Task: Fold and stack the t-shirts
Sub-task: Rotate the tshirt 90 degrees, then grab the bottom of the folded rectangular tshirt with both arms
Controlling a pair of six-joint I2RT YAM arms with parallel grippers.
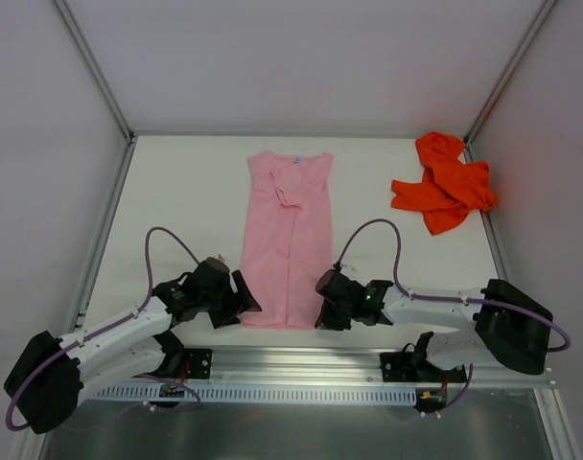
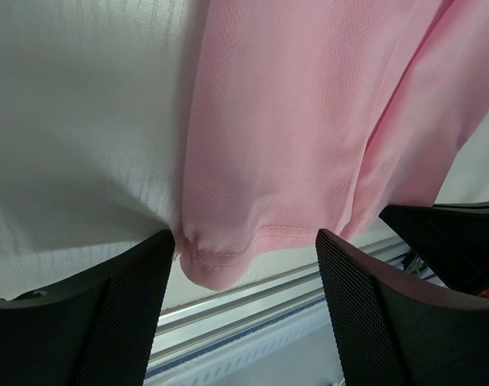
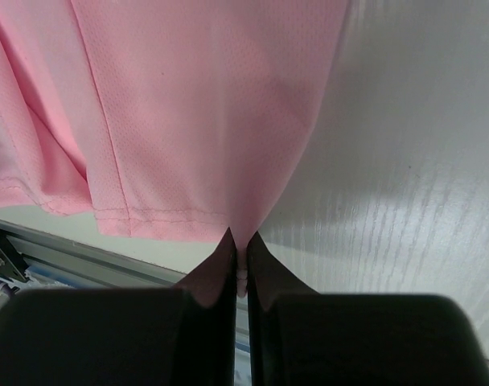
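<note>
The light pink t-shirt (image 1: 287, 244) lies lengthwise in the middle of the table, folded narrow, collar at the far end. My right gripper (image 1: 326, 309) is shut on its near right hem corner (image 3: 243, 229). My left gripper (image 1: 245, 305) is open at the near left hem corner (image 2: 216, 269), which hangs between the two fingers without being pinched. The bright orange t-shirt (image 1: 445, 182) lies crumpled at the far right, away from both grippers.
The metal rail (image 1: 301, 359) runs along the table's near edge just behind both grippers. White enclosure walls stand at the left, right and back. The right gripper's black body (image 2: 449, 237) shows at the right of the left wrist view.
</note>
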